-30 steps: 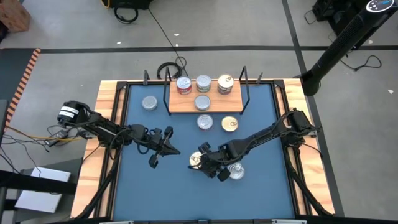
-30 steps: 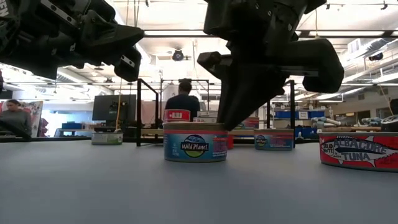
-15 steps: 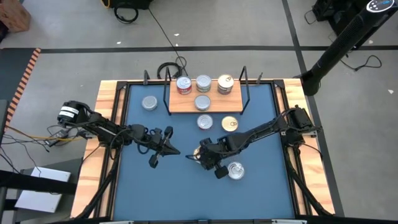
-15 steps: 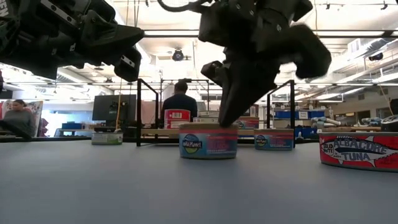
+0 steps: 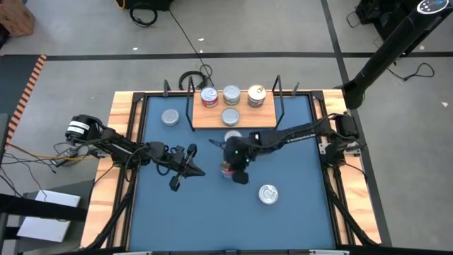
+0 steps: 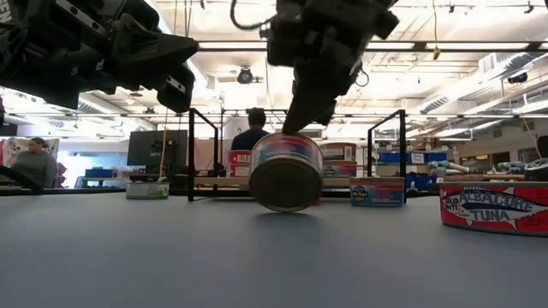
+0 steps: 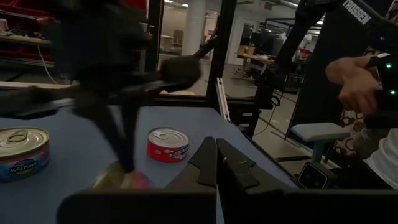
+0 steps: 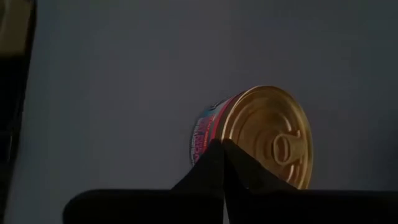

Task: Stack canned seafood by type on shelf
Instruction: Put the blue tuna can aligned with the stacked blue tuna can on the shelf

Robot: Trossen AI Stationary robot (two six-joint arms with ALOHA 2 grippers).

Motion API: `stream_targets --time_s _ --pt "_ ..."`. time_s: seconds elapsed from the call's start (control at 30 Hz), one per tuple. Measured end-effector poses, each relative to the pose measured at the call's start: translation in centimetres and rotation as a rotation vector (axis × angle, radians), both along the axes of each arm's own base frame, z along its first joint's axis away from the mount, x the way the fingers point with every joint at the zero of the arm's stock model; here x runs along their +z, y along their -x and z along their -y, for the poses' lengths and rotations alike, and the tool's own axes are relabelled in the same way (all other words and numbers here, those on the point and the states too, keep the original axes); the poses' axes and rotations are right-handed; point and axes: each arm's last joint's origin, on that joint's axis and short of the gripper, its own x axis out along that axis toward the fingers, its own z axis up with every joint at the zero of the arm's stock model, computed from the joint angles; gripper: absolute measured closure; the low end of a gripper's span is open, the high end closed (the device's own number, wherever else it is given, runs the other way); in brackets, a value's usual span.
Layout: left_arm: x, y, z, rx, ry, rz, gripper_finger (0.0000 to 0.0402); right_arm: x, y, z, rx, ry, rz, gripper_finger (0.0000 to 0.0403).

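Observation:
My right gripper point(image 5: 232, 164) is shut near the table's middle, its fingertips on a gold-lidded tin point(image 8: 267, 137) with a blue and pink label. That tin point(image 6: 285, 171) stands steeply tipped, with a flat gold face toward the near edge. My left gripper point(image 5: 192, 168) waits shut to its left, above the table. The shelf point(image 5: 212, 122) stands at the far edge. Its board carries a red-sided tin point(image 5: 209, 96), a silver tin point(image 5: 231, 93), a gold tin point(image 5: 256, 95) and another silver one point(image 5: 230, 115). My right gripper meets the tipped tin at its side wall by the lid's rim point(image 8: 205, 140), slanting down from above with the fingers point(image 6: 300, 120) shut. The tin's lower rim point(image 6: 285, 210) is at table level. Whether the fingers pinch the rim or only press on it, I cannot tell.
Loose tins lie on the blue mat: a silver one point(image 5: 170, 117) left of the shelf, one point(image 5: 267, 193) nearer the near edge, and one point(image 5: 232, 134) partly under my right arm. A person's hand point(image 7: 354, 81) shows beyond the table's side. Black uprights point(image 5: 278, 92) stand at the shelf's ends.
My right gripper has moved toward the far edge and the shelf, taking the blue and pink tin with it. The tin first slid flat along the mat, then tipped up steeply onto its rim, one flat face turning toward the near edge.

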Motion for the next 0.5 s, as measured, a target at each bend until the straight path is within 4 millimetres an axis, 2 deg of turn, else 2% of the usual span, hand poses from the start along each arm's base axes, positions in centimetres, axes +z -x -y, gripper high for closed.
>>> stream_targets --time_s 0.2,0.5 --pt "0.0 0.0 0.0 0.000 0.000 0.000 0.0400 0.0 -0.1 2.2 -0.101 -0.055 -0.018 0.0401" --pt "0.0 0.0 0.0 -0.001 0.002 -0.001 0.0400 -0.2 0.2 4.0 -0.180 -0.091 -0.062 0.0401"
